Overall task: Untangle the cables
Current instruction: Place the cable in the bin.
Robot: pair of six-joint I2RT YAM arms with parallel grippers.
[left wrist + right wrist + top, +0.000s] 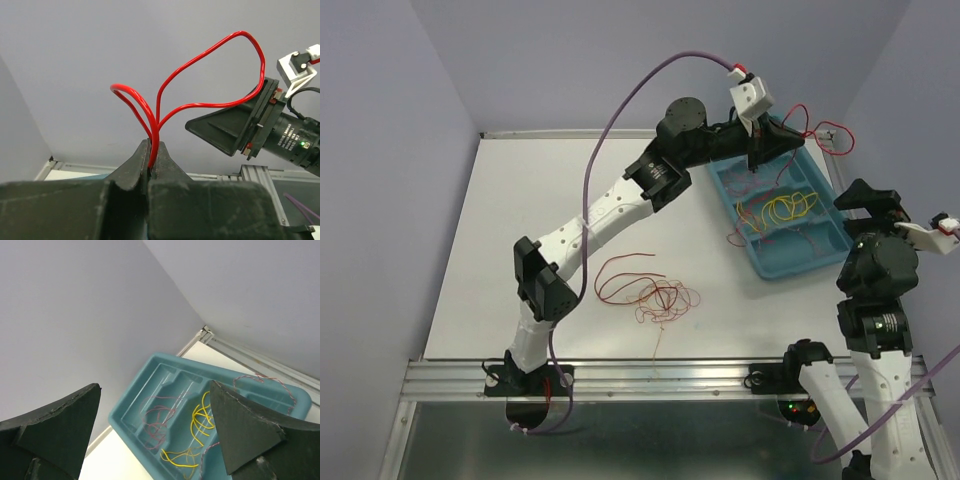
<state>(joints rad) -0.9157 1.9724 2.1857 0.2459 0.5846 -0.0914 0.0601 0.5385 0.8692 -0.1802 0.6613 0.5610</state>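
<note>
A teal compartmented tray (pixel 134 389) on the counter (pixel 520 250) holds yellow cables (pixel 782 207) and thin reddish cables (pixel 155 420), while the left gripper (pixel 151 145) pinches a looping red cable (pixel 210 104) above the tray, the right gripper (pixel 155 385) gapes wide beside it, and a red-orange tangle (pixel 655 292) lies on the counter left of the tray.

Counting now. Two arms: the left arm (pixel 610 210) and the right arm (pixel 875 290). That gives me two end effectors, the left end effector (pixel 153 145) and the right end effector (pixel 154 387).

There's one teal tray (pixel 790 267) on the worktop (pixel 520 250).

Cables next. I see one red cable (pixel 153 134) in the left end effector, over the tray's far end, folded into two loops. One loose red-and-orange tangle (pixel 655 293) lies left of the tray, and I can't separate its strands to count them. Inside the tray I've got one yellow bunch (pixel 782 208) plus thin reddish strands (pixel 156 424), number unclear. I can't settle how many compartments the tray has either.
</note>
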